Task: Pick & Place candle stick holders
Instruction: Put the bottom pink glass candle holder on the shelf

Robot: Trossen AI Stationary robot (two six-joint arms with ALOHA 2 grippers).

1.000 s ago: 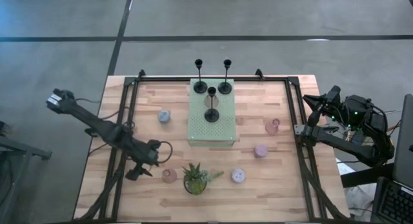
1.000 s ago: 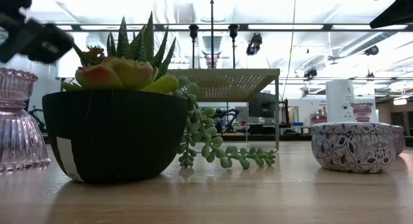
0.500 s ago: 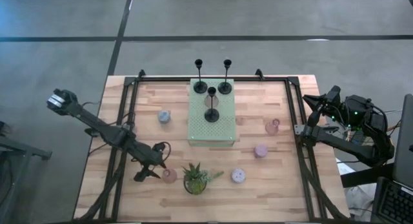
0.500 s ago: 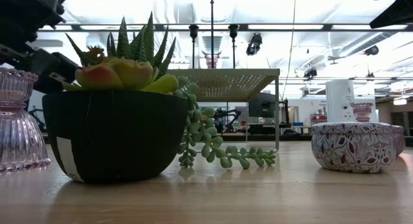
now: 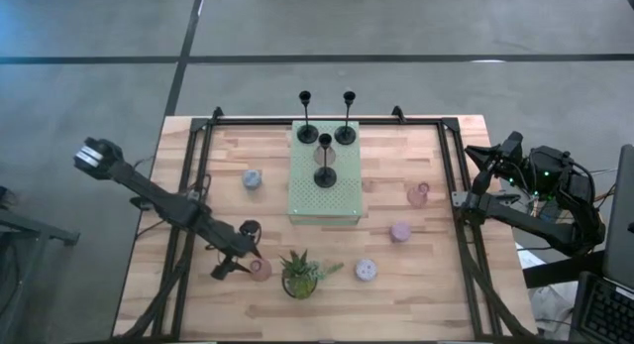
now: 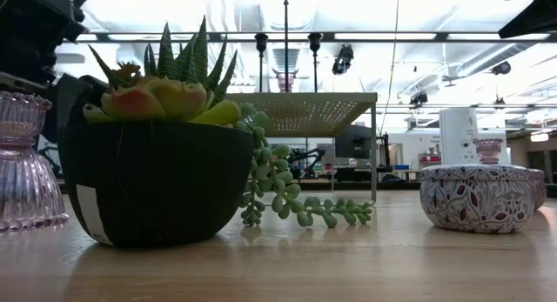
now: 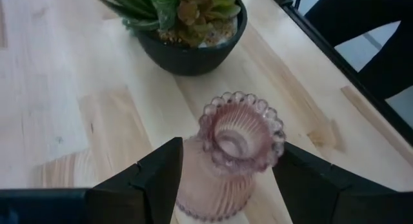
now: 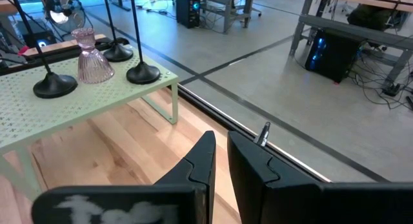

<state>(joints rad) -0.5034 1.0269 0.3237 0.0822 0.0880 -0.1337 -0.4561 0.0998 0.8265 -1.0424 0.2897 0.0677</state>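
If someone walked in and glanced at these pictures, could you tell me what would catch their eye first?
Probably the left gripper, open around the ribbed pink glass holder at the table's near edge, just beside the potted succulent. Next, the pale green perforated stand at the middle of the table, with three tall black candlesticks rising from it. The right gripper waits at the table's right edge.

3 black stems (image 5: 325,156) upright on shelf; pastel cups (image 5: 260,270) scattered.
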